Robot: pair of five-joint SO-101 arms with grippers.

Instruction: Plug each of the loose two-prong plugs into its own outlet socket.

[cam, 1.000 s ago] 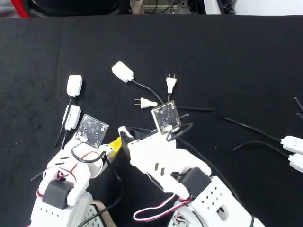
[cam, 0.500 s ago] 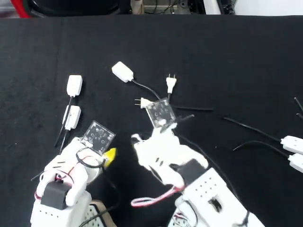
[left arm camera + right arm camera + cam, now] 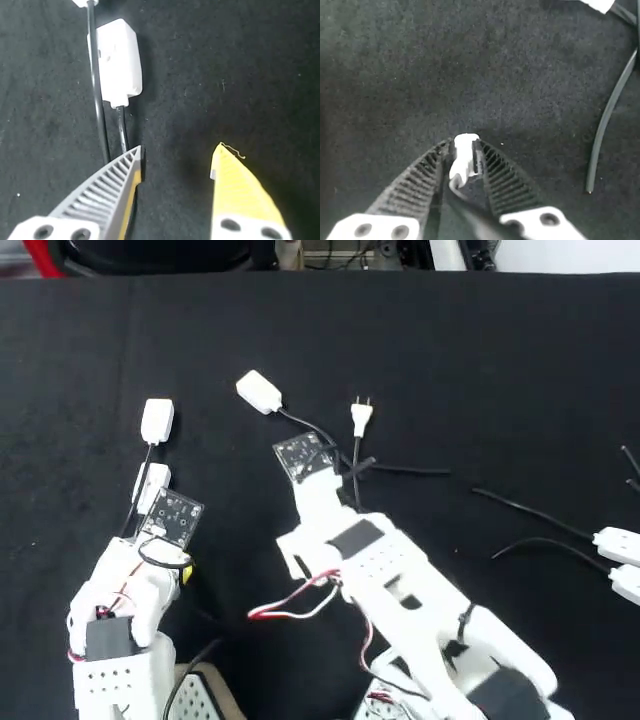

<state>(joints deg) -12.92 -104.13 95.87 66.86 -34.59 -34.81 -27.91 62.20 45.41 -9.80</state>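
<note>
Right pincer (image 3: 464,146): clamped on a white plug (image 3: 462,165), body pinched between the two ribbed fingers. Can't tell if the plug is touching the bench (image 3: 395,60) or held just off it. A black cable (image 3: 610,115) lies off to one side of it.

High view: the right arm (image 3: 380,570) lies out to mid-bench, and its wrist board (image 3: 303,456) sits over the grip, so the clamp is confirmed from the right wrist view. Print on the board is too small to read. A second plug (image 3: 360,418) lies free just beside the board, prongs toward the far edge. An oval socket (image 3: 260,392) is near the board, on its far-left side.

Left pincer (image 3: 177,150): apart, grey finger (image 3: 112,187) and yellow finger (image 3: 240,185) spread over the bench toward the near-left corner. The nearer left socket (image 3: 119,62) is just ahead of it, with a thin cord (image 3: 97,100) running past the grey finger. The farther left socket (image 3: 157,420) lines up beyond it toward the far edge.

Right-edge sockets (image 3: 617,543) sit well apart from both arms.
</note>
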